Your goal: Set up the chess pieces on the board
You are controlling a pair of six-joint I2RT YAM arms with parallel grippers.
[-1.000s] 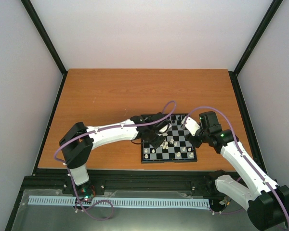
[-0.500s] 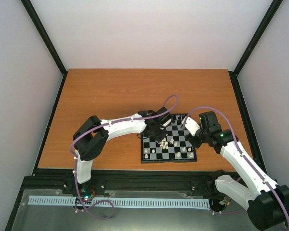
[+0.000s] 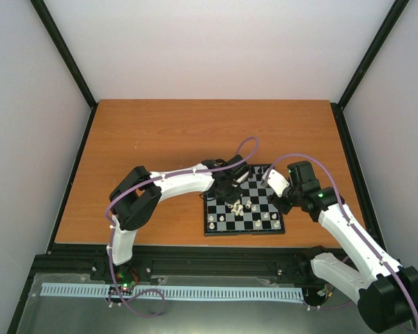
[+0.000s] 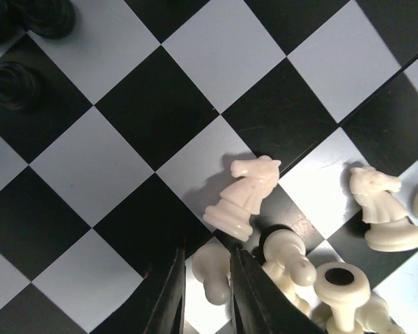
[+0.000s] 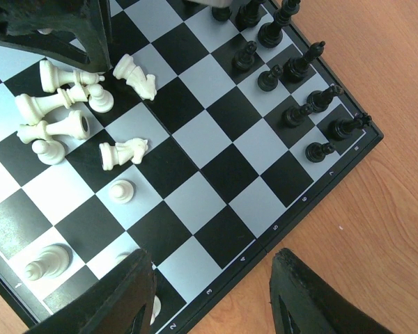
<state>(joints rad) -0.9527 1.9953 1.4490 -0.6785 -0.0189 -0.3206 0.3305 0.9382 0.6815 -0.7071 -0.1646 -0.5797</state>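
Note:
The board (image 3: 244,232) lies on the table at the front right. Black chess pieces (image 5: 292,69) stand along its far edge. Several cream pieces (image 5: 63,104) lie in a heap near the middle, and a few cream pawns (image 5: 122,190) stand on the near squares. My left gripper (image 3: 230,198) is low over the heap. In the left wrist view its fingers (image 4: 173,299) sit close on either side of an upright cream pawn (image 4: 212,275), with a thin gap on the left. A fallen cream knight (image 4: 244,195) lies just beyond. My right gripper (image 5: 209,299) is open and empty over the board's right edge.
A second fallen cream knight (image 4: 380,209) and a cream rook (image 4: 341,285) lie right of the left fingers. Black pieces (image 4: 49,17) stand at that view's top left. Bare wooden table (image 3: 160,139) lies left of and behind the board, with black frame posts at the corners.
My left arm has swung its elbow inward and moved the gripper slightly over the cream heap, then held nearly still. The right arm has not moved.

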